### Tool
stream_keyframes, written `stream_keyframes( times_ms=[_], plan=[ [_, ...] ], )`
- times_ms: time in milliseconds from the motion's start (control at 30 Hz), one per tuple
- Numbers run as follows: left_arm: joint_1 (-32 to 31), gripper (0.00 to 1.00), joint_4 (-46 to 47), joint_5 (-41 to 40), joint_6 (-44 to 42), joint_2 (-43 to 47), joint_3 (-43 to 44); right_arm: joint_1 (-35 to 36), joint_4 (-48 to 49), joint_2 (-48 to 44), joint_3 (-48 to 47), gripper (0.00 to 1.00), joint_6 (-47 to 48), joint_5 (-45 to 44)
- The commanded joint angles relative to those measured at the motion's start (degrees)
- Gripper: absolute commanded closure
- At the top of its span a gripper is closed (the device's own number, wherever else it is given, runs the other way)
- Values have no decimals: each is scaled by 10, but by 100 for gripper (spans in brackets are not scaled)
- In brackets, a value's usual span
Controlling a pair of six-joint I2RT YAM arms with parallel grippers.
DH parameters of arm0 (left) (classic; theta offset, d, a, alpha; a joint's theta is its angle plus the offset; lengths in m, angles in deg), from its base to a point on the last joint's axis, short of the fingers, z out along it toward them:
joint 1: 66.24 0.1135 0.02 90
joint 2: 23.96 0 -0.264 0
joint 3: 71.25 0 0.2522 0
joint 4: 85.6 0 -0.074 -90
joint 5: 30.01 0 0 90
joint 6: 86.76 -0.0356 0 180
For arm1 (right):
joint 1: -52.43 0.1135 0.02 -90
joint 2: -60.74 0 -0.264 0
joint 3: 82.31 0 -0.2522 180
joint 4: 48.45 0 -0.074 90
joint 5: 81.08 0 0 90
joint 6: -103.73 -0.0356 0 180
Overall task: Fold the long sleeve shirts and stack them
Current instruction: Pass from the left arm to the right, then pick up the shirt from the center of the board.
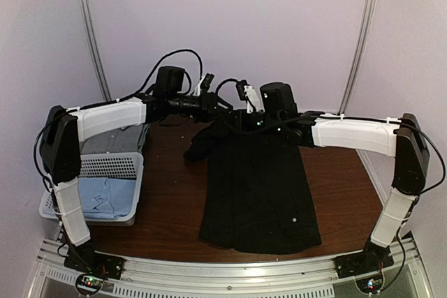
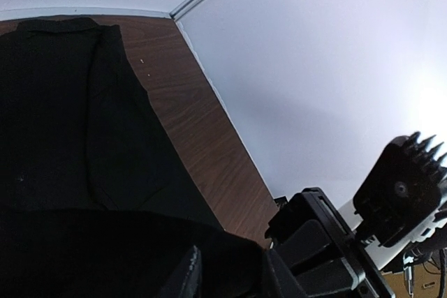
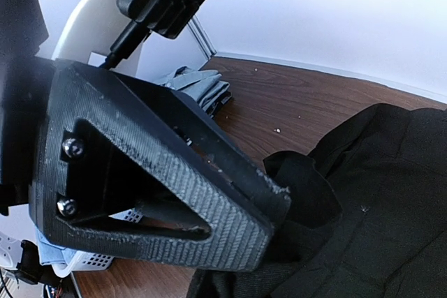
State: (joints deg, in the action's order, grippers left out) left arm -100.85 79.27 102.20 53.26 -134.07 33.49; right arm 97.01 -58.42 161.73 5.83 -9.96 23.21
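The large black long sleeve shirt (image 1: 258, 186) lies lengthwise on the brown table, its far end flat and a sleeve lifted. My left gripper (image 1: 213, 108) and right gripper (image 1: 236, 121) sit close together over that far end. In the left wrist view the left gripper (image 2: 230, 280) has black cloth (image 2: 70, 116) between its fingers. In the right wrist view the left gripper has its tip at a raised fold of the black shirt (image 3: 377, 193). A light blue shirt (image 1: 105, 197) lies in the basket. A greyish shirt (image 1: 115, 137) lies behind it.
A white lattice basket (image 1: 112, 165) stands at the table's left edge, under my left arm. The greyish shirt (image 3: 202, 88) and a basket corner (image 3: 91, 259) show in the right wrist view. The right arm's wrist (image 2: 328, 242) is beside my left fingers. Walls close the back.
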Motion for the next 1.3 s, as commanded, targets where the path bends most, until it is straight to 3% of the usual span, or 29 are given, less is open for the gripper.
stream_keyframes(
  times_ms=[0,267,533,800,1100,1267],
  plan=[
    [12,65,-17,-61,-24,45,-12,0,-17,-6,-38,100,19,-22],
    [20,50,-81,-162,-70,149,-84,-15,-53,-23,-86,100,61,-65],
    [14,50,-126,-178,-65,245,-244,-32,-65,-31,-127,100,90,-95],
    [-64,51,-150,-184,-34,277,-409,-37,-83,-47,-150,100,105,-105],
    [-177,52,-127,-201,17,257,-473,-37,-77,-91,-130,100,113,-124],
    [-208,55,-79,-208,45,231,-497,-37,-73,-108,-118,100,115,-130]
  ],
)
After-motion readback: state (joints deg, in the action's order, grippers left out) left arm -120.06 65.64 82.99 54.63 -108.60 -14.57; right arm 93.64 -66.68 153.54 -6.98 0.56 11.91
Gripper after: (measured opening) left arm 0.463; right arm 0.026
